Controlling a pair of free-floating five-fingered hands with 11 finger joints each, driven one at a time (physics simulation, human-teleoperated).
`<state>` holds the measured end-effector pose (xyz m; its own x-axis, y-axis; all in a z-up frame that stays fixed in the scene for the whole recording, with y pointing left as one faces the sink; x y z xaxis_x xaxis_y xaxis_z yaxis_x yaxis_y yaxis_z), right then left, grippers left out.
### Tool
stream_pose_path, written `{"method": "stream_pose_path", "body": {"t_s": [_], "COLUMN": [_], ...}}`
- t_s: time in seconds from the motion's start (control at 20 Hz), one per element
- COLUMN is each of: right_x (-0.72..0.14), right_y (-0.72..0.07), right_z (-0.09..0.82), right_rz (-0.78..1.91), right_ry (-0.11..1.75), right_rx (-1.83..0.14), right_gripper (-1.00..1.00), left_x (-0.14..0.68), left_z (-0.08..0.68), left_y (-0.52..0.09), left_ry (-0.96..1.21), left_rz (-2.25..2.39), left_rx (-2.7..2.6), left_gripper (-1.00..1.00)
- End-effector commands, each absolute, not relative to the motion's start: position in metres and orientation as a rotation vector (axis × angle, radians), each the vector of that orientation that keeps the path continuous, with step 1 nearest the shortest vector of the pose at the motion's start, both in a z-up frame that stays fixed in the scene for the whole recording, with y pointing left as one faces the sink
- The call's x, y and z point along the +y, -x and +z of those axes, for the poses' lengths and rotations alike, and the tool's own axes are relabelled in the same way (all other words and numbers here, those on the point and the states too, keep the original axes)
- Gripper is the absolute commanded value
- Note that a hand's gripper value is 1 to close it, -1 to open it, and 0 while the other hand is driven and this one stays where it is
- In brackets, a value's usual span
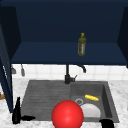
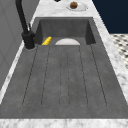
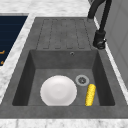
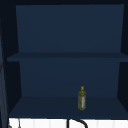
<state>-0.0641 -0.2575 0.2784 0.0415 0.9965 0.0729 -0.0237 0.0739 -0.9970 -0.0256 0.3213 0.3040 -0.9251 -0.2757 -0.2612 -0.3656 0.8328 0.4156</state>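
Low at the sink's front, both hands, left and right, hover.

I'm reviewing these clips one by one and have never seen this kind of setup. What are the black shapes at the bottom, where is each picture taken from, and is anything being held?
It is a simulated kitchen, and the robot is two floating black hands. In the front view the left hand is at the lower left by the sink's drainboard, fingers straight, holding nothing. The right hand is at the lower right edge; its fingers cannot be made out. The red ball is in the foreground. The side views look along the sink, whose basin holds a white plate and a corn cob beside the drain. The upper view faces an open cabinet with a green bottle upright on its lower shelf.
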Motion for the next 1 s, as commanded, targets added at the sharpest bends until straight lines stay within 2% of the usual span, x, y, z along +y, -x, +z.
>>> {"method": "stream_pose_path", "body": {"t_s": [0.0,0.95], "right_x": [-0.2575,-0.2575], "right_y": [0.0641,0.0641], "right_z": [0.2784,0.2784], "right_rz": [1.137,1.137], "right_ry": [1.156,1.156], "right_rx": [-1.195,-1.195], "right_gripper": [0.00,0.00], "left_x": [0.3213,0.3222], "left_z": [0.3040,0.3015], "left_y": [0.0256,0.0259], "left_ry": [0.458,0.440], "left_rz": [0.888,0.946], "left_rx": [2.800,2.785], "left_gripper": [-1.00,-1.00]}}
